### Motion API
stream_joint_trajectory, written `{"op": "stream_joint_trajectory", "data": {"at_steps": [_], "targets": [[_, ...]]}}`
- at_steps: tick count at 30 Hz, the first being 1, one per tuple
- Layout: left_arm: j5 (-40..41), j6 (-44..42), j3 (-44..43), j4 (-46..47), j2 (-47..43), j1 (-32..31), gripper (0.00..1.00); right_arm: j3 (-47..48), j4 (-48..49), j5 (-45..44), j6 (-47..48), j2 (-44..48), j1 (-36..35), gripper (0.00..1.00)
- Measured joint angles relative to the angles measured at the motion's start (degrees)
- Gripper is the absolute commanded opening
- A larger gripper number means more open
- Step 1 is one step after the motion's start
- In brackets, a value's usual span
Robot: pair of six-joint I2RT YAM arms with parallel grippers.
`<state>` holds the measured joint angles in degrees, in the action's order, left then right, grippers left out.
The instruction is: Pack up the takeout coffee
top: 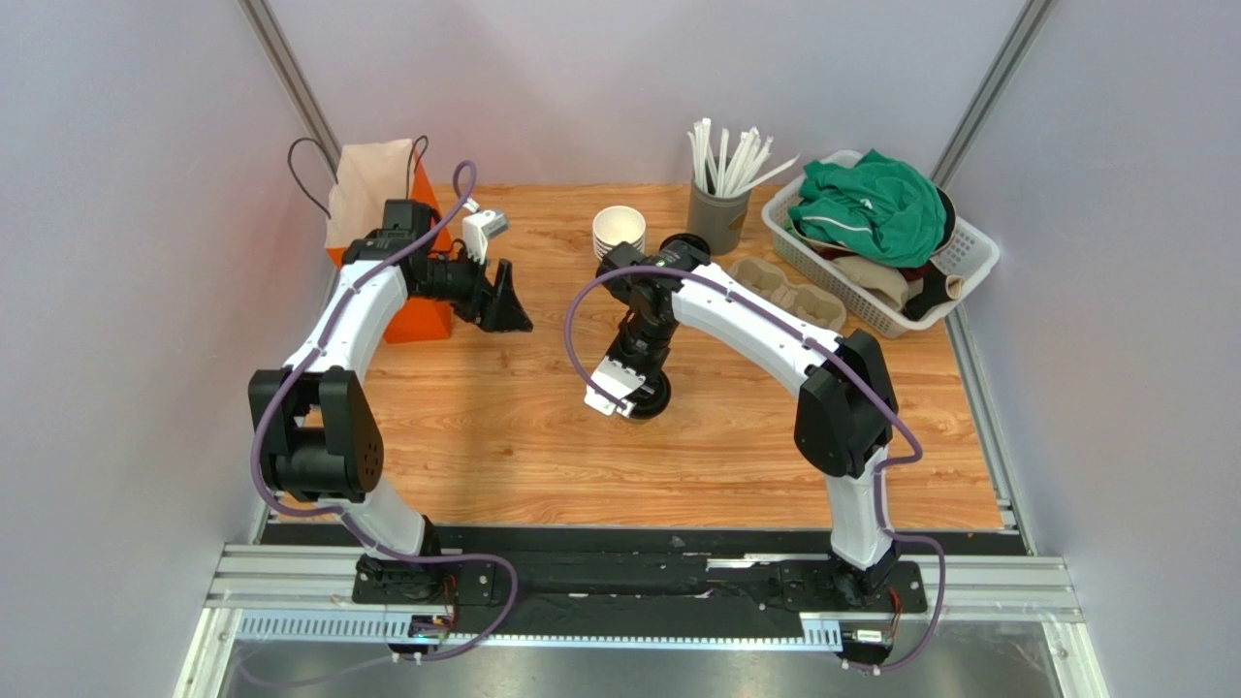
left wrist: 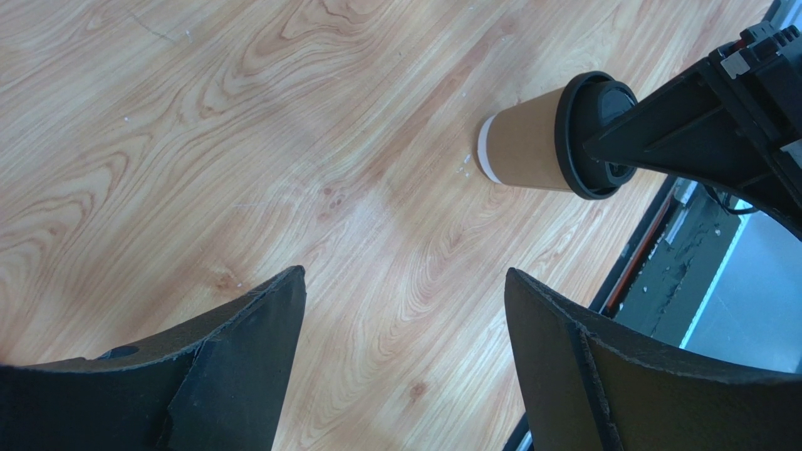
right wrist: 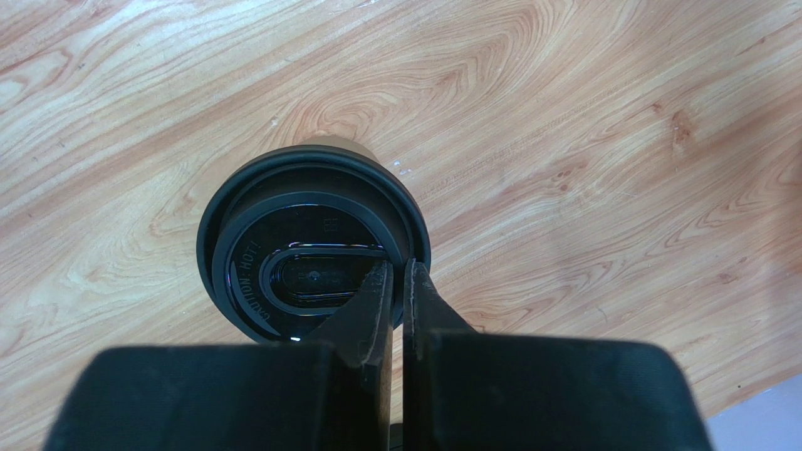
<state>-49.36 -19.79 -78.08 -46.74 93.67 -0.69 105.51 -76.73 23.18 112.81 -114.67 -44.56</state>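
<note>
- Takeout coffee stands near the middle of the table, its lid on.
- Orange bag sits at the table's ten o'clock.
- Left gripper, at the coffee's ten o'clock, gapes wide and holds nothing.
- Right gripper is pinched together, tips touching the lid's top.

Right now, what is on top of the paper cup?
A black lid, touched by the shut right gripper. The lid hides what is inside the cup.
</note>
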Motion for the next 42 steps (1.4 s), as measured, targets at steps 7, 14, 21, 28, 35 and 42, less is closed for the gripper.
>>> {"op": "stream_joint_trajectory", "data": {"at_steps": [7, 14, 21, 28, 35, 42], "targets": [[0.0, 0.0, 0.0, 0.3, 0.0, 0.0, 0.86, 1.7, -0.3, 0.2, 0.5, -1.4, 0.0, 0.65], [0.0, 0.0, 0.1, 0.4, 0.0, 0.0, 0.86, 5.7, -0.4, 3.5, 0.4, -2.0, 0.0, 0.72], [0.0, 0.0, 0.2, 0.4, 0.0, 0.0, 0.86, 12.0, -0.2, 10.3, -12.9, -1.7, 0.5, 0.71], [-0.3, 0.0, 0.2, 0.5, 0.1, 0.0, 0.86, 8.1, 4.5, 11.2, -49.7, 3.4, 0.9, 0.56], [-0.9, 0.2, 0.2, 0.7, 0.4, 0.0, 0.86, -4.1, 17.5, 4.2, -85.5, 6.3, 1.3, 0.56], [-0.9, 0.2, 0.2, 0.8, 0.5, 0.0, 0.86, -9.6, 23.6, -2.0, -101.9, 6.6, 1.7, 0.56]]}}
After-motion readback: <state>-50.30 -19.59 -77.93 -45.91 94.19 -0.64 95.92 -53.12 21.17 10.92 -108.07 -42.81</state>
